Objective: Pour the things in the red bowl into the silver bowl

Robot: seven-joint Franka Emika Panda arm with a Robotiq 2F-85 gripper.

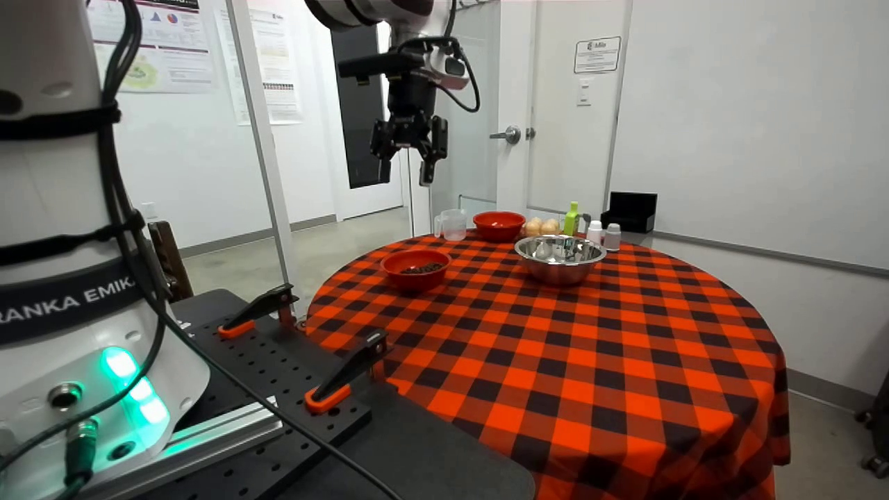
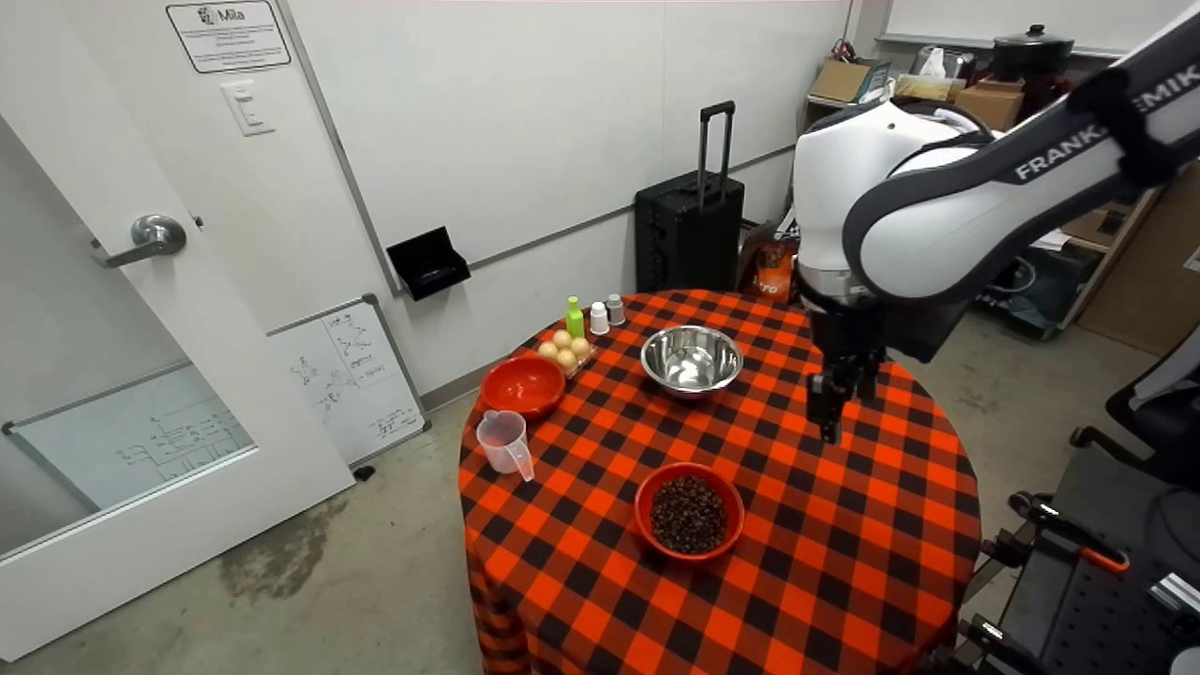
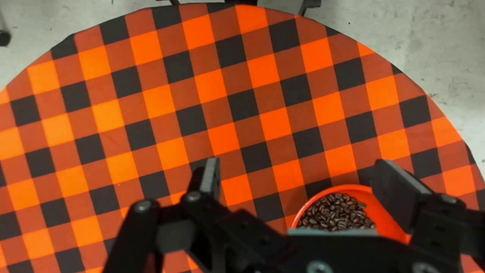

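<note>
Hangs above the bench (image 2: 797, 581) with jaws spread wide. Has the red bowl (image 3: 382, 220) of coffee beans (image 3: 333, 210) on the bench well below them, partly hidden behind the jaws in the wrist view, apart from the silver bowl (image 2: 692, 361).

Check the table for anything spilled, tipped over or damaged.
Nothing stands out. The red bowl sits upright with its coffee beans inside, none visibly spilled on the tablecloth; the silver bowl and measuring cup also stand upright. Damage too fine for these views can't be ruled out.
</note>
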